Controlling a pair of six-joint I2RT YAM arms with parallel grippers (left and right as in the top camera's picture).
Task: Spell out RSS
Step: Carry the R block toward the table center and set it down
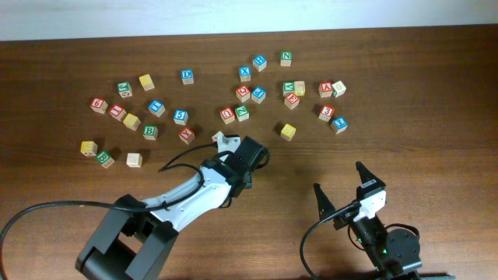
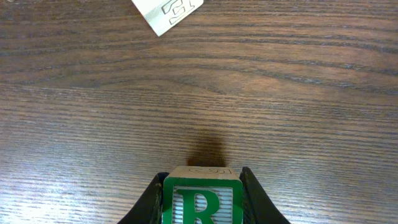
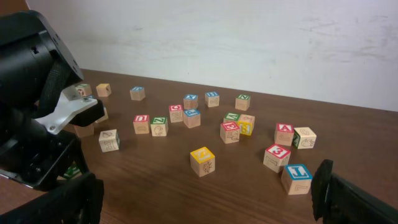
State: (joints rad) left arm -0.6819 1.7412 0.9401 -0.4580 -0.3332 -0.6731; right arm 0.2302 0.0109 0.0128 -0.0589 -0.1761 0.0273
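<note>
2 arms share a brown wooden worktop (image 1: 436,93). The left arm (image 1: 187,198) reaches diagonally from the near-left corner toward the middle, and the right arm (image 1: 381,241) sits low at the near edge, right of centre.

The left end effector (image 2: 202,193) is closed on the R block (image 2: 202,208). Its 2 dark fingers (image 2: 149,202) press against the block's left and right sides, and the green-framed face with the green letter R faces the wrist camera. From overhead the block is hidden under the end effector, which sits near the middle of the worktop, just on the near side of the scattered blocks. I cannot tell whether the block touches the wood.

The right end effector (image 1: 342,185) is spread wide with nothing between its fingers, well apart from every block.

About 30 small letter blocks (image 1: 243,94) lie scattered across the far half of the worktop, with faces in red, blue, green and yellow. Most of their letters are too small to read. 1 yellow block (image 1: 289,131) sits apart on the near side of the right cluster. 1 pale block (image 2: 168,12) with an engraved face lies tilted just beyond the held block.
</note>
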